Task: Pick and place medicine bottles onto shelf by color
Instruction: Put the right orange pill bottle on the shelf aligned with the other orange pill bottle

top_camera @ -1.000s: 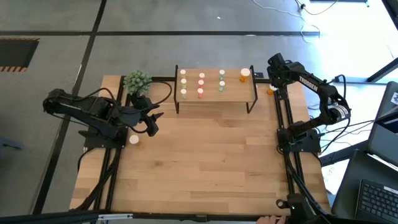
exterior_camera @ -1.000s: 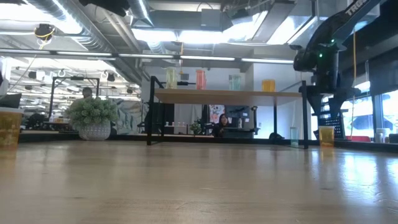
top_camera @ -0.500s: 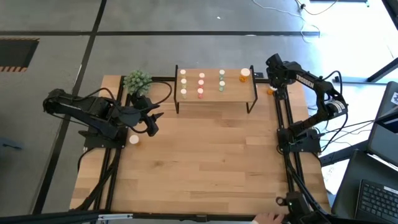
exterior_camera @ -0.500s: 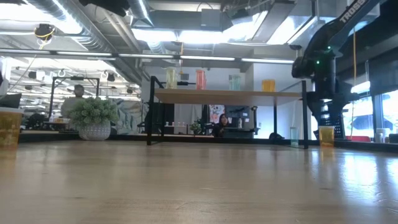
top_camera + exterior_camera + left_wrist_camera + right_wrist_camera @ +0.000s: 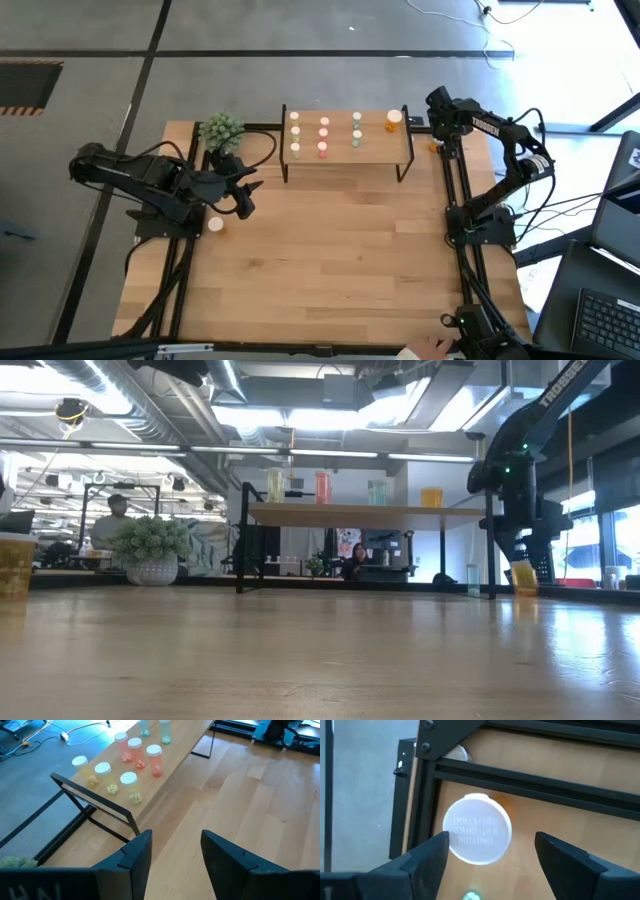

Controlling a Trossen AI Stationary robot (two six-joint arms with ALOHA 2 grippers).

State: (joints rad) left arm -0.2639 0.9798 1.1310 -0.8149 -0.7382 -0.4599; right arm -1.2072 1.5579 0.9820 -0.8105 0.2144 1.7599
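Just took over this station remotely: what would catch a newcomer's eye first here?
The shelf at the table's far edge, with bottles in colour columns: yellowish, pink-red, green, and one orange bottle at its right end. The right gripper hangs open directly over another orange bottle on the table beyond the shelf's right end. The left gripper waits open near the plant.

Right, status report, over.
Right gripper open, above orange bottle on the table by the shelf. Left gripper open, empty, waiting near the plant. Right gripper's finger is tipping the orange bottle.
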